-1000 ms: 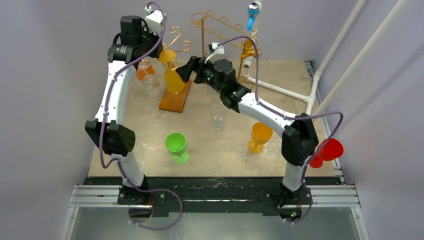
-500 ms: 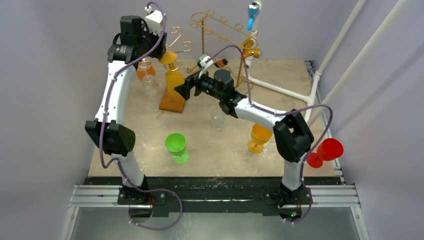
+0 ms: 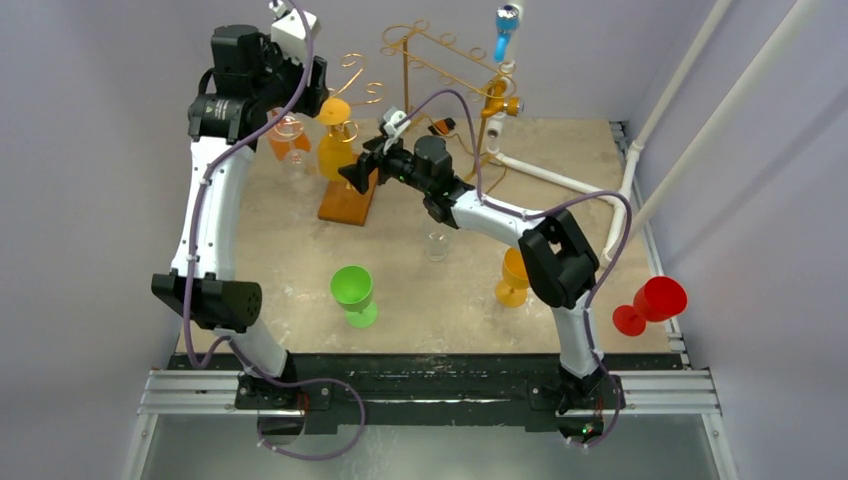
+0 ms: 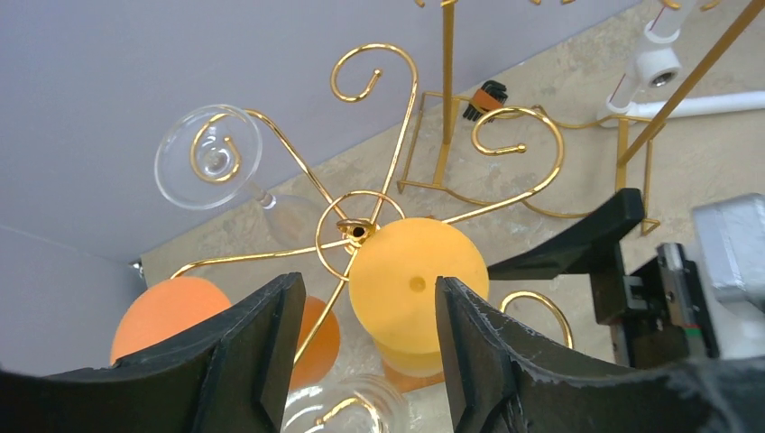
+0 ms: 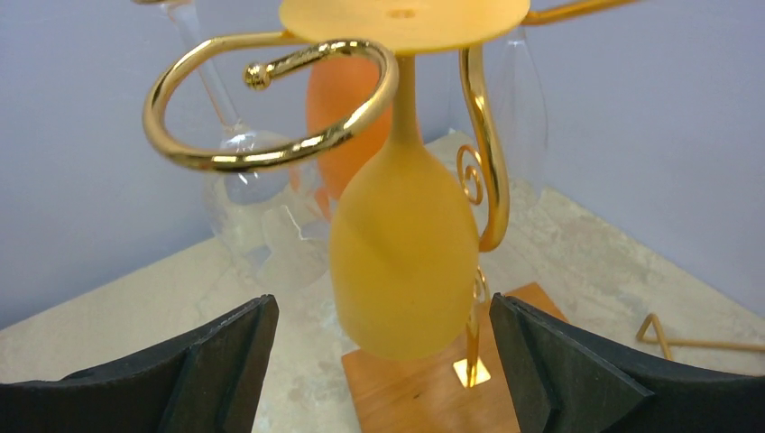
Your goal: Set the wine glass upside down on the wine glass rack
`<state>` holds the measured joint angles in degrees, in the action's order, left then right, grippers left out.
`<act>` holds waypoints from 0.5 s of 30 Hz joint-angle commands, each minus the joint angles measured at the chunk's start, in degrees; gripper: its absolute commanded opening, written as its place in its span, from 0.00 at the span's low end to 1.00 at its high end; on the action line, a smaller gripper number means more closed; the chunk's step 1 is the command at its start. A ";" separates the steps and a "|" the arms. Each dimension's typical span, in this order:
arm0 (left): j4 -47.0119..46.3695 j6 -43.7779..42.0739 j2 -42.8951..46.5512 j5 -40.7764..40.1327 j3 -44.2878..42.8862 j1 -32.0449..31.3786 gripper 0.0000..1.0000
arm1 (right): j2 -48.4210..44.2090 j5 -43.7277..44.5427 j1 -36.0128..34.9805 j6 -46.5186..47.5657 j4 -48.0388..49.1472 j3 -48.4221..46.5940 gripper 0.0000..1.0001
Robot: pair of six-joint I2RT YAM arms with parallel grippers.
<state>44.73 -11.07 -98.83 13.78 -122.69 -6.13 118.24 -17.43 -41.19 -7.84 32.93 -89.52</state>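
Note:
A yellow wine glass (image 3: 335, 150) hangs upside down, bowl down, from the gold wine glass rack (image 3: 362, 90), its foot (image 4: 415, 284) resting on a hook by the hub. My left gripper (image 4: 370, 343) hovers above that foot, open, touching nothing. In the right wrist view the bowl (image 5: 403, 253) hangs free under the curled hook (image 5: 271, 149), over the wooden base (image 5: 433, 388). My right gripper (image 5: 381, 311) stands wide open, level with the bowl, its fingers apart from it. From above, the right gripper (image 3: 355, 170) sits just right of the rack.
A clear glass (image 4: 207, 158) and an orange glass (image 4: 167, 311) hang on other hooks. On the table stand a green glass (image 3: 352, 290), an orange-yellow glass (image 3: 520, 272) and a clear tumbler (image 3: 436, 240). A red glass (image 3: 655, 303) sits at the right edge. A second gold rack (image 3: 440, 50) stands behind.
My left gripper has opened off the yellow glass's foot and drawn back up and left. The right arm has swung left, still open. The glass now hangs straight on the rack.

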 commanded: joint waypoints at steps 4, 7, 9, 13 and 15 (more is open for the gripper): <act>1.79 -0.39 7.75 1.56 -0.54 0.15 0.59 | 3.90 1.65 0.15 3.19 6.62 -5.10 0.99; 2.43 -1.16 9.40 1.06 0.43 0.15 0.59 | 5.27 0.94 -0.20 3.40 7.79 -5.85 0.99; 2.60 -1.44 10.15 0.76 0.95 0.14 0.59 | 6.11 1.41 -0.46 3.80 7.64 -6.79 0.99; 3.46 -1.25 10.24 0.46 0.10 0.15 0.59 | 7.69 2.90 -0.72 3.86 9.25 -7.85 0.98; 3.73 -1.15 10.38 0.50 0.08 0.15 0.59 | 8.80 3.91 -0.79 4.04 9.06 -9.20 0.98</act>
<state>47.55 -11.64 -88.99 14.55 -122.23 -6.13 126.91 -15.88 -41.41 -5.21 37.89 -94.35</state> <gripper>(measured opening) 0.592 0.982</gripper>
